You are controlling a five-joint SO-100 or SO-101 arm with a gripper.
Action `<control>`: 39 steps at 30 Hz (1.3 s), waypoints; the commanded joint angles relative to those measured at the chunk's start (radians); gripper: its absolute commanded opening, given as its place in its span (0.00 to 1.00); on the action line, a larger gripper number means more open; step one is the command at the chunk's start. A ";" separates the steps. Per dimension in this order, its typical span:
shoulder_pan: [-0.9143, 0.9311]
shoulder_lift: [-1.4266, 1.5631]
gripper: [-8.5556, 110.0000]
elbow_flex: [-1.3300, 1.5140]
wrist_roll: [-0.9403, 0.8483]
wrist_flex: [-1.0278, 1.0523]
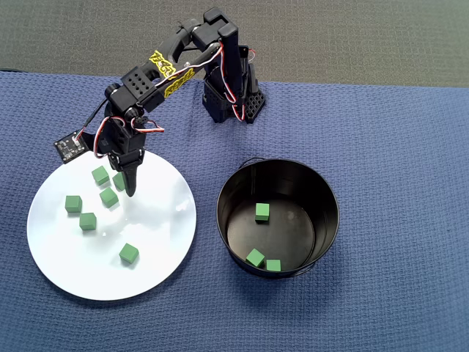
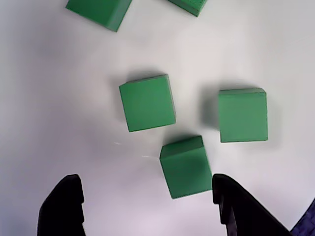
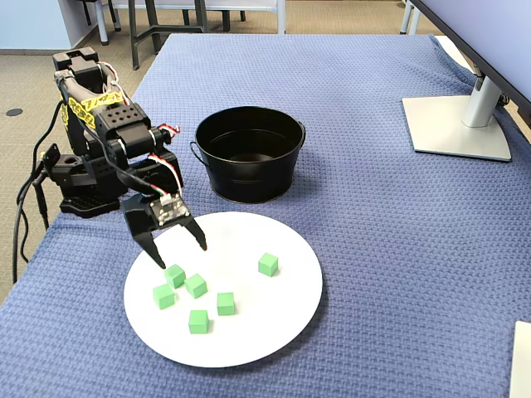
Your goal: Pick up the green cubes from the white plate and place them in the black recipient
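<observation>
Several green cubes (image 1: 108, 196) lie on the left part of the white plate (image 1: 161, 242), and one more (image 1: 129, 254) sits apart nearer its lower edge. My gripper (image 1: 126, 183) hangs open just over the cluster. In the wrist view the gripper (image 2: 146, 192) is spread wide over the plate (image 2: 59, 98). One cube (image 2: 186, 166) lies just ahead of its fingers, close to the right fingertip (image 2: 224, 194), and untouched. The black recipient (image 1: 327, 192) stands right of the plate with three cubes (image 1: 262, 212) inside. From the fixed view the gripper (image 3: 181, 254) is beside a cube (image 3: 174, 274) on the plate (image 3: 274, 307).
A blue cloth (image 1: 396, 147) covers the table. The arm's base (image 1: 229, 99) stands behind the recipient (image 3: 249, 178) and plate. A monitor stand (image 3: 456, 124) sits at the far right in the fixed view. The floor edge runs along the table's left side there.
</observation>
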 commanded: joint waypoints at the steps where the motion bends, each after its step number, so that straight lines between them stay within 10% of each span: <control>1: 0.029 0.071 0.30 -0.006 -0.041 -0.006; 39: 0.041 -0.044 0.24 0.121 -0.133 -0.209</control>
